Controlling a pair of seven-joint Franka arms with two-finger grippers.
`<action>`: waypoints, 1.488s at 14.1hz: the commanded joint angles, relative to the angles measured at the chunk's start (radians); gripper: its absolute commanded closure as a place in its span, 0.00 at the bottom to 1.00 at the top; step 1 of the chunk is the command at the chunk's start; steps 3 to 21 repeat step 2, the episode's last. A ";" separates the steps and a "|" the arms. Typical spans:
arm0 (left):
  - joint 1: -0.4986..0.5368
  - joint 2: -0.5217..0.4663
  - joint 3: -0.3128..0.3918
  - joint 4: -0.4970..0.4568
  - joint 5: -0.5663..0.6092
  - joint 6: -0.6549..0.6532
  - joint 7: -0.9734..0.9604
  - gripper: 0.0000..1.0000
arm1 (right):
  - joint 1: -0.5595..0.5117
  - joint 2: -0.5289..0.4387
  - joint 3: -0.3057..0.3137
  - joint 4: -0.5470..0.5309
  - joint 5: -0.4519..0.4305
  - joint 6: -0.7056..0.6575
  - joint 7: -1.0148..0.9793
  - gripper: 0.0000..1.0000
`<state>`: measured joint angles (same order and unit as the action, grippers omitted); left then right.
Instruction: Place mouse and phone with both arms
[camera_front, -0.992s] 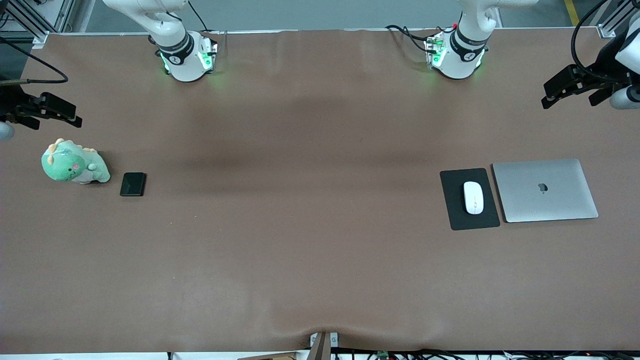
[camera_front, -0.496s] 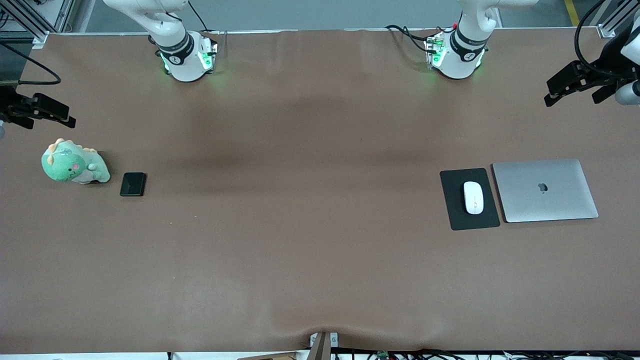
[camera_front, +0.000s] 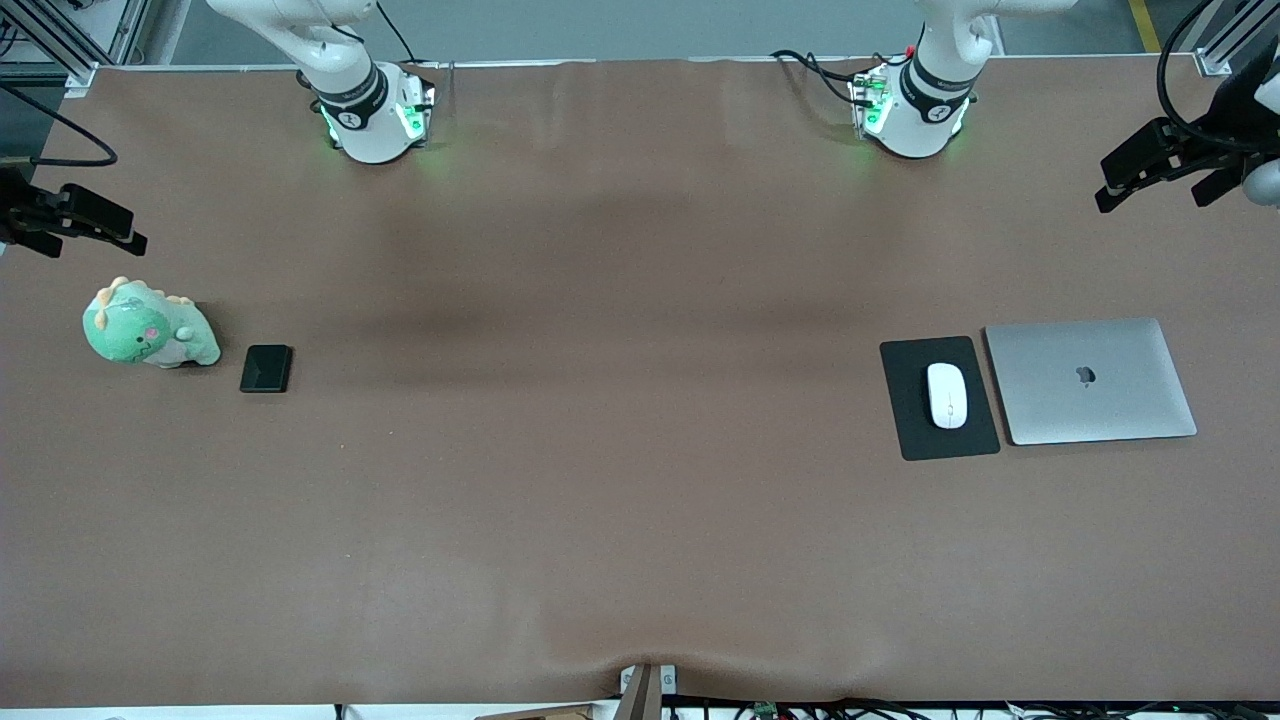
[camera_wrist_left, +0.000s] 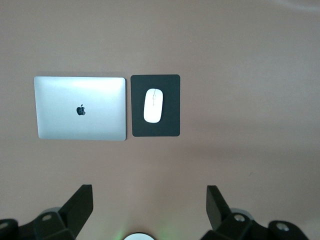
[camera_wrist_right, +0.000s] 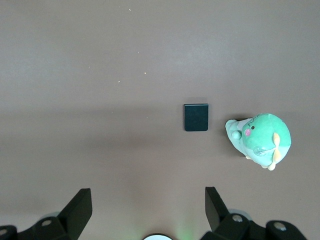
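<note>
The white mouse (camera_front: 947, 395) (camera_wrist_left: 153, 105) lies on a black mat (camera_front: 905, 400) (camera_wrist_left: 170, 107) toward the left arm's end of the table. The small black phone (camera_front: 266, 368) (camera_wrist_right: 196, 117) lies flat on the table toward the right arm's end. My left gripper (camera_front: 1147, 200) (camera_wrist_left: 149, 197) hangs open and empty high over the bare table at the left arm's end, well clear of the mouse. My right gripper (camera_front: 95, 250) (camera_wrist_right: 148, 197) hangs open and empty high over the right arm's end, well clear of the phone.
A shut silver laptop (camera_front: 1090, 380) (camera_wrist_left: 80, 107) lies beside the mat, closer to the table's end. A green plush dinosaur (camera_front: 145, 330) (camera_wrist_right: 260, 137) sits beside the phone, closer to the other end. Brown table cloth (camera_front: 620, 400) covers the middle.
Both grippers have drifted a little outward toward their own ends of the table. The mouse, the phone and the other objects have not moved.
</note>
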<state>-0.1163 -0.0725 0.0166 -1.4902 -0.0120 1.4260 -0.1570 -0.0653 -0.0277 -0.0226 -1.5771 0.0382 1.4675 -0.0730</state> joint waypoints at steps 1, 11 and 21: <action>0.004 0.010 0.003 0.019 -0.003 -0.027 -0.001 0.00 | -0.008 -0.014 0.010 0.003 -0.014 -0.001 0.010 0.00; 0.006 0.008 0.005 0.021 -0.003 -0.029 -0.001 0.00 | -0.008 -0.011 0.010 0.003 -0.014 0.005 0.010 0.00; 0.006 0.008 0.005 0.021 -0.003 -0.029 -0.001 0.00 | -0.008 -0.011 0.010 0.003 -0.014 0.005 0.010 0.00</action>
